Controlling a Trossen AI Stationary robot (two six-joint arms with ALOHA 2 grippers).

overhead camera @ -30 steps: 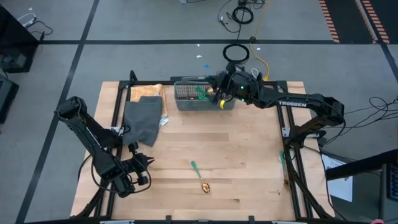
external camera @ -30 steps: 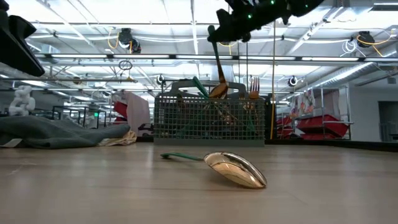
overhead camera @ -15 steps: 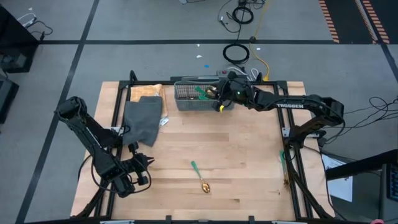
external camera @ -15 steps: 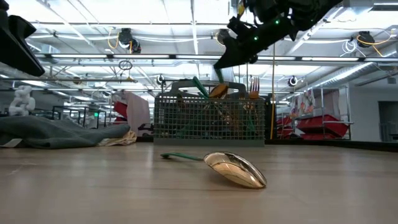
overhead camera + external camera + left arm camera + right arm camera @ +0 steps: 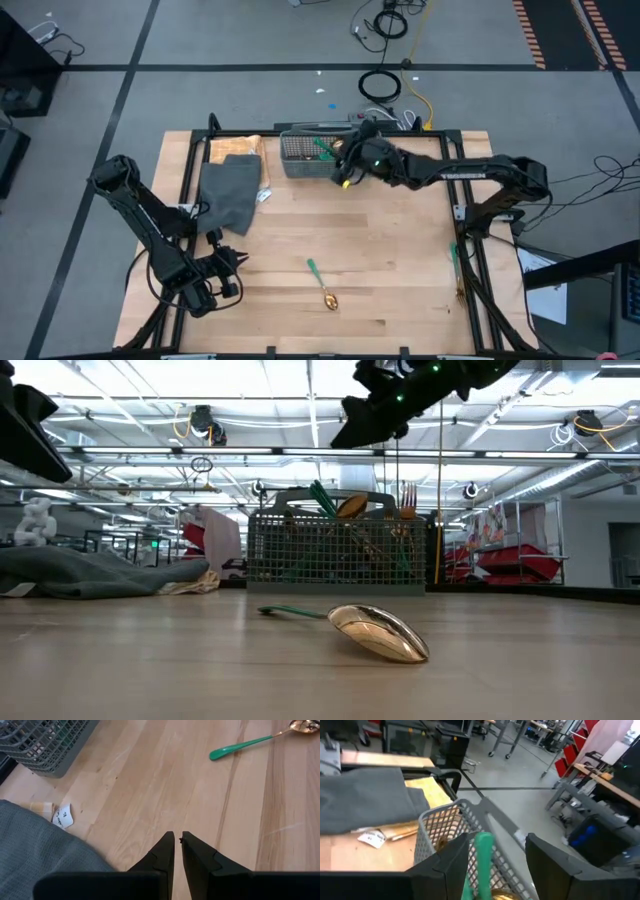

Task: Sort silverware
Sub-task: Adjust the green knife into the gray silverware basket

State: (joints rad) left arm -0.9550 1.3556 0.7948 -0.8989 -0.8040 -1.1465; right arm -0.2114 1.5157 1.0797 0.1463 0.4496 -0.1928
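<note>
My right fingers [image 5: 346, 172] hang above the front edge of the grey mesh basket [image 5: 305, 155] at the far side of the worktop [image 5: 390, 260], spread apart with nothing between them; in my right wrist view the two dark fingers [image 5: 445, 870] stand wide on either side of a green handle [image 5: 479, 855] that rises out of the basket, without touching it. The basket holds several pieces of silverware [image 5: 350, 510] standing tilted, green handles and gold heads poking above its rim, a fork [image 5: 408, 497] upright among them toward one end. One spoon [image 5: 322, 284] lies alone on the bare wood near the front middle, well apart from the basket, its gold bowl [image 5: 380, 632] toward the front edge and its green handle pointing back. My left fingers [image 5: 177, 851] are pressed nearly together, holding nothing, low over the worktop at the front left corner, aimed across the wood toward that spoon. To the left of the basket a grey folded cloth [image 5: 232, 190] lies spread over the worktop, with a tan-orange cloth behind it and a small white tag [image 5: 63, 816] just off its edge. Nothing lies between my right fingers and the spoon, only open wood. A coiled black cable [image 5: 379, 86] lies on the floor beyond the worktop.
</note>
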